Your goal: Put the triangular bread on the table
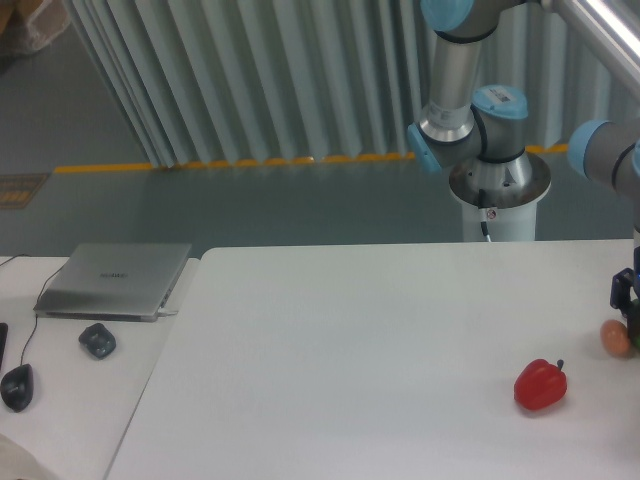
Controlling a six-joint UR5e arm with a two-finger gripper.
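Table (350, 340), one red pepper (540, 385), one egg-shaped item (616, 338), hand (630, 305) mostly off-frame

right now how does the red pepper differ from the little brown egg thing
The red pepper is bright red, lumpy and has a dark stem; the egg-shaped item is brownish-orange and smooth. The pepper is clearly larger. It sits nearer the camera, the egg by the right edge. Both rest on the white table.

Pepper (540, 385) on table (350, 340) right; egg-shaped item (616, 338) behind-right; laptop (115, 280) far left.
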